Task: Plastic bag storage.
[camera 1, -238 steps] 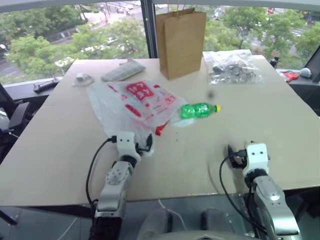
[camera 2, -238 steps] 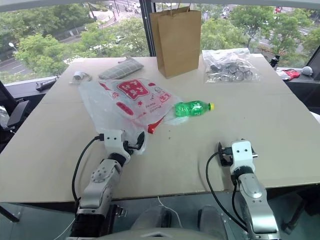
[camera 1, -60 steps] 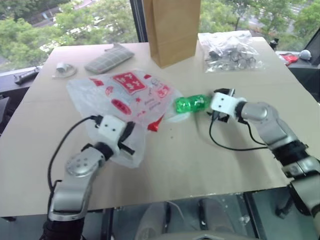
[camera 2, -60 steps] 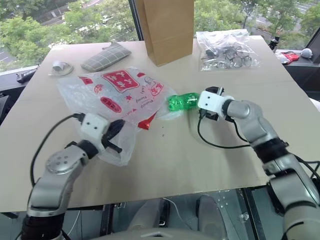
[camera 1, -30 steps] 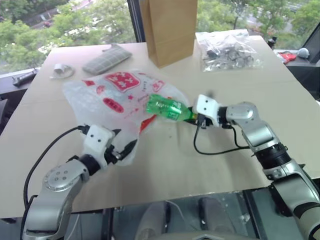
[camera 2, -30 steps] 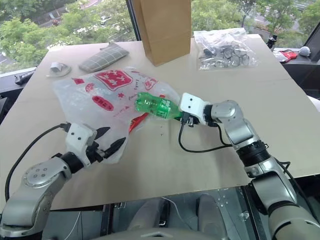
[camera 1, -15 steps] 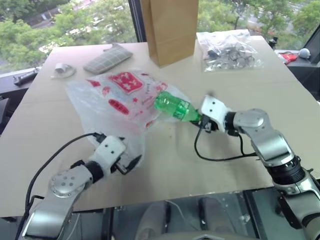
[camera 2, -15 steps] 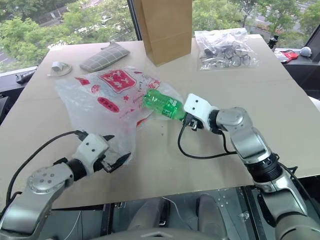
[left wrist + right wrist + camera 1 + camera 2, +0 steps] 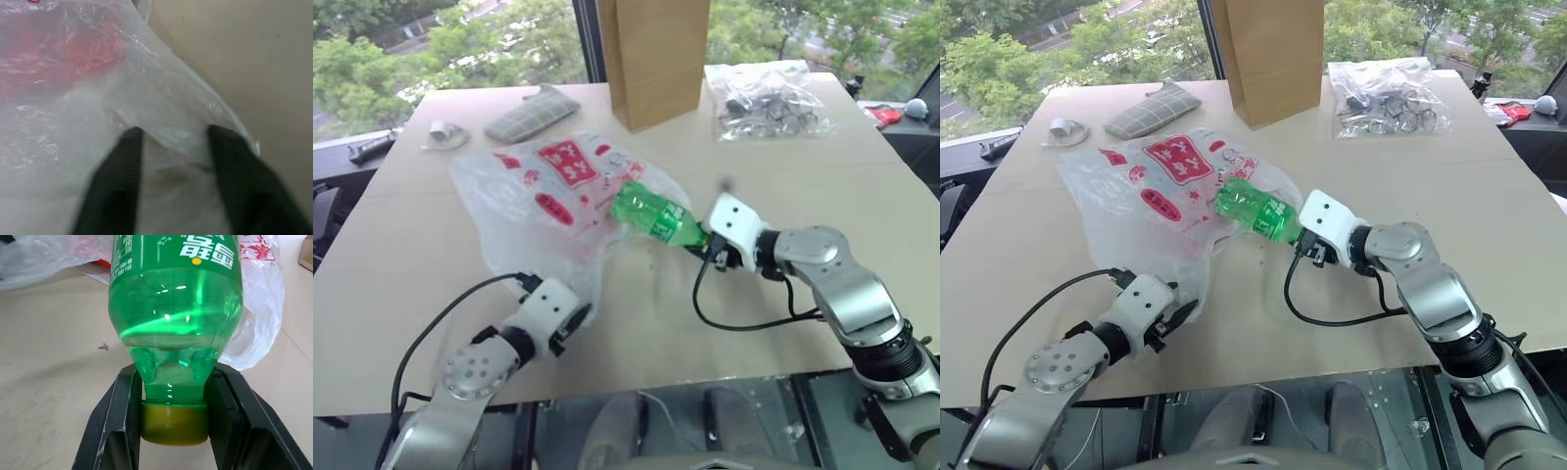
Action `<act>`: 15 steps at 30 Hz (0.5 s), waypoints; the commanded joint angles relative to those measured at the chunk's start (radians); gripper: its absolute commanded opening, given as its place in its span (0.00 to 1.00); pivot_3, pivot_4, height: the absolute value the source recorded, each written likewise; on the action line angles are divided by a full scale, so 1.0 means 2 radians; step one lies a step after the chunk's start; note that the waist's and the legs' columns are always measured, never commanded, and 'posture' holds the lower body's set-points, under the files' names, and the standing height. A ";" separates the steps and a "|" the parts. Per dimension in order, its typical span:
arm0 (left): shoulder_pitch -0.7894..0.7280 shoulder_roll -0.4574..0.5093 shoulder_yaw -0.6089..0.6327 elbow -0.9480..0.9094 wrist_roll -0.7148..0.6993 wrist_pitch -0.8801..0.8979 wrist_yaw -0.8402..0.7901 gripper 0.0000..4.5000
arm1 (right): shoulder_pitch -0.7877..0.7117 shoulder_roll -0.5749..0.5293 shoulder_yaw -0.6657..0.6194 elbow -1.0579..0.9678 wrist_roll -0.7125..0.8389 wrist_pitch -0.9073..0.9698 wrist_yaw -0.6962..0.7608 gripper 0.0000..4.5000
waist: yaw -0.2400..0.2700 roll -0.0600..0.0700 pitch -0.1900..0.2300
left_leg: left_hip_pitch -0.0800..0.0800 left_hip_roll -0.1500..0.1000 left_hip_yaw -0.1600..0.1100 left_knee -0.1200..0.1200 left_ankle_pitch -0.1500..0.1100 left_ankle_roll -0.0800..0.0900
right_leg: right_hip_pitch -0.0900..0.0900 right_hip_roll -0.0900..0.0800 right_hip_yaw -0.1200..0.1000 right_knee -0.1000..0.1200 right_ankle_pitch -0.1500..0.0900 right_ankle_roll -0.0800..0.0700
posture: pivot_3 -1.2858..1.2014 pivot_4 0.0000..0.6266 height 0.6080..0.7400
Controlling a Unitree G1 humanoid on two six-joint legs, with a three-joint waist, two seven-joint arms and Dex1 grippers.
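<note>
evidently the right pincer clamps the green bottle by its cap, aiming its base at the plastic bag, whose near-bench-edge hem the left pincer is closing on, half closed.

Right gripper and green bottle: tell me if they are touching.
Touching. In the right wrist view the right gripper has its fingers pressed against both sides of the green bottle at its yellow cap.

A tall brown paper bag stands upright near the far edge of the table. Near the far right corner lies a clear bag of small dark parts. Towards the far left corner lies a grey checked cloth, and beside it, closer to the left edge, a small white object.
</note>
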 commanded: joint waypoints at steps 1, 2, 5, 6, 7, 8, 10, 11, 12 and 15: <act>-0.001 -0.019 0.028 0.019 -0.030 0.011 -0.004 0.06 | -0.006 -0.002 -0.008 -0.036 0.007 -0.003 -0.010 0.29 | 0.000 0.000 0.000 | 0.000 0.000 0.000 0.000 0.000 0.000 | 0.000 0.000 0.000 0.000 0.000 0.000 | 0.52 0.24 1.00; -0.006 -0.032 0.046 0.019 -0.058 0.018 -0.013 0.00 | -0.006 -0.003 -0.008 -0.037 0.008 -0.003 -0.011 0.29 | -0.001 0.000 0.000 | 0.000 0.000 0.000 0.000 0.000 0.000 | 0.000 0.000 0.000 0.000 0.000 0.000 | 0.52 0.24 1.00; -0.030 -0.074 0.114 0.015 -0.172 0.051 -0.036 0.00 | -0.005 -0.003 -0.005 -0.036 0.010 -0.006 -0.015 0.29 | 0.000 0.000 0.000 | 0.000 0.000 0.000 0.000 0.000 0.000 | 0.000 0.000 0.000 0.000 0.000 0.000 | 0.52 0.24 1.00; -0.044 -0.086 0.144 0.013 -0.220 0.067 -0.039 0.00 | -0.004 -0.003 -0.005 -0.036 0.011 -0.006 -0.016 0.29 | 0.000 0.000 0.000 | 0.000 0.000 0.000 0.000 0.000 0.000 | 0.000 0.000 0.000 0.000 0.000 0.000 | 0.52 0.24 1.00; -0.056 -0.094 0.172 0.011 -0.262 0.084 -0.039 0.00 | -0.004 -0.003 -0.005 -0.037 0.012 -0.007 -0.017 0.29 | 0.000 -0.001 0.000 | 0.000 0.000 0.000 0.000 0.000 0.000 | 0.000 0.000 0.000 0.000 0.000 0.000 | 0.52 0.24 1.00; -0.071 -0.097 0.201 0.013 -0.305 0.103 -0.036 0.00 | -0.004 -0.003 -0.005 -0.037 0.013 -0.007 -0.017 0.29 | 0.000 -0.001 0.000 | 0.000 0.000 -0.001 0.001 0.000 0.000 | 0.000 0.000 -0.001 0.000 0.000 0.000 | 0.52 0.24 1.00; -0.109 -0.086 0.268 0.038 -0.417 0.146 -0.015 0.00 | -0.006 -0.003 -0.006 -0.035 0.015 -0.008 -0.017 0.29 | 0.000 -0.001 0.000 | 0.000 0.000 -0.001 0.001 0.000 0.000 | 0.001 0.000 -0.001 0.000 0.000 0.000 | 0.52 0.24 1.00; -0.128 -0.078 0.297 0.053 -0.471 0.164 0.003 0.00 | -0.006 -0.004 -0.006 -0.035 0.016 -0.009 -0.017 0.29 | 0.000 -0.001 0.001 | 0.000 0.000 -0.001 0.001 0.001 -0.002 | 0.001 0.000 -0.001 0.000 0.000 0.000 | 0.52 0.24 1.00; -0.150 -0.067 0.325 0.076 -0.534 0.179 0.034 0.00 | -0.006 -0.006 -0.006 -0.034 0.017 -0.011 -0.016 0.29 | 0.000 -0.002 0.001 | 0.000 0.000 -0.001 0.001 0.001 -0.002 | 0.000 0.000 -0.001 0.000 0.000 0.000 | 0.52 0.24 1.00; -0.188 -0.021 0.366 0.137 -0.688 0.201 0.097 0.00 | -0.006 -0.011 0.002 -0.028 0.017 -0.019 -0.010 0.29 | -0.001 -0.002 0.001 | 0.000 0.000 -0.002 0.002 0.001 -0.002 | 0.001 0.000 -0.001 0.001 0.000 0.000 | 0.52 0.24 1.00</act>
